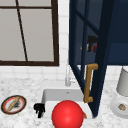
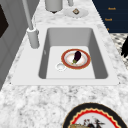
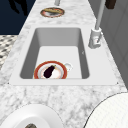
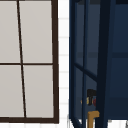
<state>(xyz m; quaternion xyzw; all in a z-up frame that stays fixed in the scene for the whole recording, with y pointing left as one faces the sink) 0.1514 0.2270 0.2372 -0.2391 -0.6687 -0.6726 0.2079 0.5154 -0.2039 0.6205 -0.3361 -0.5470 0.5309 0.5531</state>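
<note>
Right hand (image 1: 91, 42) behind open cabinet door (image 1: 100, 50)

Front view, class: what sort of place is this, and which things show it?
A kitchen, most likely. A white sink with a tap is set in a marble counter, plates lie beside it, and a dark blue wall cabinet door stands open above.

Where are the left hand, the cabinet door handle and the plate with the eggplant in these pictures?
left hand (image 1: 39, 109): front view, on its palm.
cabinet door handle (image 1: 87, 82): front view, middle of the upright wooden bar.
plate with the eggplant (image 2: 84, 61): left side view, on its red rim.
</note>
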